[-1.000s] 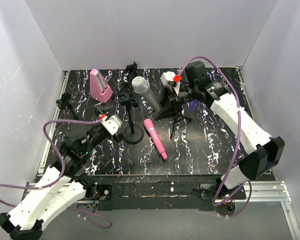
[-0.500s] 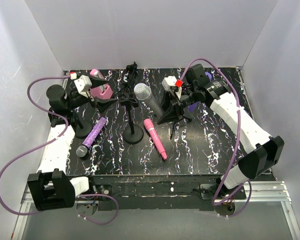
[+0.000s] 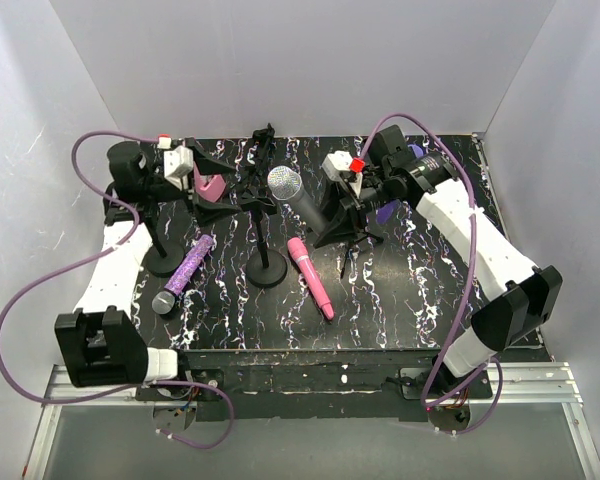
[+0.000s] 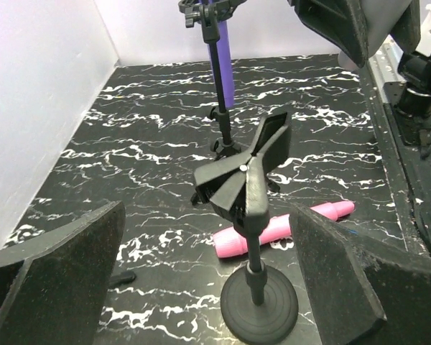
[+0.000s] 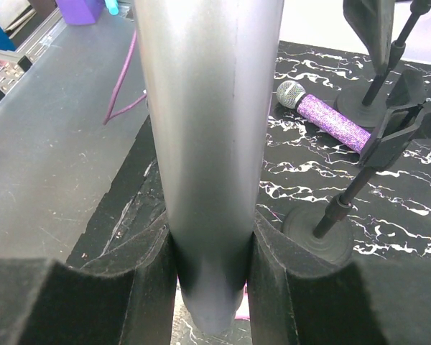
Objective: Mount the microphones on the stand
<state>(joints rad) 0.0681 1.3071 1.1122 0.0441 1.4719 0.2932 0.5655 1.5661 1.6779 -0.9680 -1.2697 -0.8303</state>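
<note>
My right gripper (image 3: 334, 198) is shut on the silver-grey microphone (image 3: 292, 192), holding it tilted above the table beside a tripod stand (image 3: 352, 228); in the right wrist view its body (image 5: 208, 144) fills the space between the pads. The dark purple microphone (image 4: 219, 50) sits in that tripod's clip. The pink microphone (image 3: 311, 277) lies on the table. The glittery purple microphone (image 3: 184, 272) lies at the left. My left gripper (image 3: 184, 164) is open and empty at the back left, facing a round-base stand (image 4: 257, 305) with an empty clip (image 4: 246, 171).
A pink wedge-shaped box (image 3: 212, 186) stands just beside my left gripper. A second round-base stand (image 3: 163, 259) is at the left, and the middle stand's base (image 3: 268, 270) is near the pink microphone. White walls close three sides.
The left gripper moved a little way back; the glittery purple microphone now lies on the table. The right gripper with the silver-grey microphone has barely shifted.
</note>
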